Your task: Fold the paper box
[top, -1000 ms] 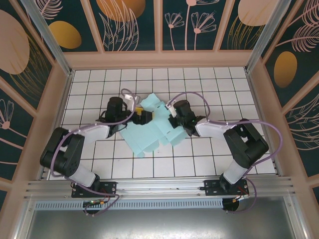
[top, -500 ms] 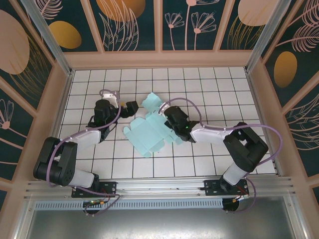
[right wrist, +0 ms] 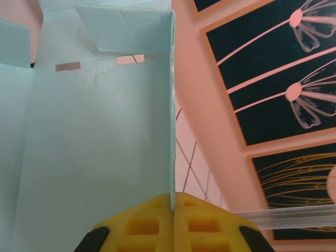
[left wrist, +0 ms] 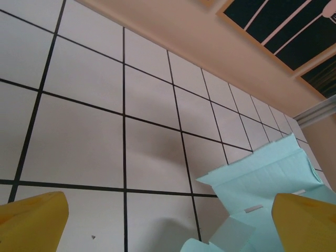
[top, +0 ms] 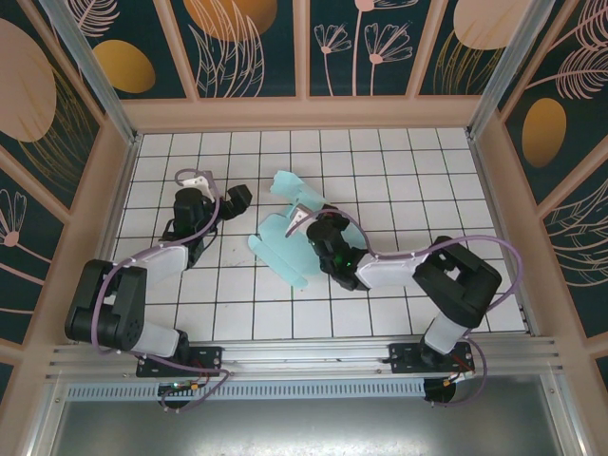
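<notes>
While the right pincer (right wrist: pixel 172 212) is clamping one thin edge of the paper box (top: pixel 285 245), we are treating the step in hand as raising a side panel along its crease. Its yellow pads (right wrist: pixel 142 227) are pressing together with the card standing edge-on between them. The box is lying near the middle of the tiled table (top: pixel 399 180), partly lifted, with one raised panel (top: pixel 294 190) pointing toward the back wall (top: pixel 304 114). The left pincer (left wrist: pixel 169 223) is hanging with its fingers wide apart, holding nothing, near the card's left side and not touching it.

For a clean fold, we are advising the following:

1. We are swinging the held panel about its crease rather than pulling it sideways. In our judgement a sideways pull is likely to drag the whole sheet.
2. We are bringing the free left pincer down onto the flat base to pin it, since thin card is prone to buckling.
3. We are watching the grip. It is sitting at the very edge, so it may slip.

Regarding room, open tiles are lying on every side of the card. The panel is staying well apart from the back wall, and the left pincer is standing well apart from the left wall, so both arms are working with free space.
</notes>
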Available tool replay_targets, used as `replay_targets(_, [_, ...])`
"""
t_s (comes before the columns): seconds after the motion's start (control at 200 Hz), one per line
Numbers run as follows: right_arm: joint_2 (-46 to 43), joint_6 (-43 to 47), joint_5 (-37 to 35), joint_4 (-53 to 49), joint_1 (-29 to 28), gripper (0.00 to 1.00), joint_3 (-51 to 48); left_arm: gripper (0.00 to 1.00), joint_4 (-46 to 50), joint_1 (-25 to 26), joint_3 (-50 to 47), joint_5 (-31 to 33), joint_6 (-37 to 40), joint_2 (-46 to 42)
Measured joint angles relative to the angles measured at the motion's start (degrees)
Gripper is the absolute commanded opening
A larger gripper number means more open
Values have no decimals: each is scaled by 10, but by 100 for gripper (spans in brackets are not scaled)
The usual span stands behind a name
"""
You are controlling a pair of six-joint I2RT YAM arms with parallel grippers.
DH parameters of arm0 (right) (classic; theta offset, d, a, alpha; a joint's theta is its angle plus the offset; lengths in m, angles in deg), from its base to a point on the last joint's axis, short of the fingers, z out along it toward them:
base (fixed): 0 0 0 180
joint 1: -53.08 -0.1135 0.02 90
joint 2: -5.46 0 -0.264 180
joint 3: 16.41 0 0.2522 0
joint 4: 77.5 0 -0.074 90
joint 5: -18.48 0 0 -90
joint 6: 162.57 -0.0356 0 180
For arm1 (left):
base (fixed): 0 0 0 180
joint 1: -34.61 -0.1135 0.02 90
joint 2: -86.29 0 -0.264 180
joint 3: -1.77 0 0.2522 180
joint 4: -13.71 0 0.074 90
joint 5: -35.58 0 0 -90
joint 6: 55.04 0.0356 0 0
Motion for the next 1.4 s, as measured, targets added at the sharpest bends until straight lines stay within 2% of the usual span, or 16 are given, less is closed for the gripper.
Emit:
replay_targets(0.215, [34, 85, -26, 94, -14, 0, -27, 99, 14, -8, 13, 0, -2, 14])
replay_targets(0.435, [114, 224, -58, 299, -37, 0, -81, 99, 18, -22, 33, -5, -13, 49])
replay_targets(0.541, [132, 259, -65, 348, -41, 0, -88, 99, 30, -24, 56, -18, -14, 78])
replay_targets(0.666, [132, 256, -66, 353, -42, 0, -87, 98, 59, -24, 115, -44, -12, 132])
replay_targets(0.896, [125, 218, -64, 305, -42, 0, -80, 87, 132, -24, 237, -106, -10, 250])
replay_targets(1.166, [125, 216, -63, 300, -42, 0, -77, 72, 192, -17, 326, -148, -6, 323])
replay_targets(1.396, [127, 215, -61, 300, -42, 0, -68, 58, 226, 12, 392, -170, 6, 371])
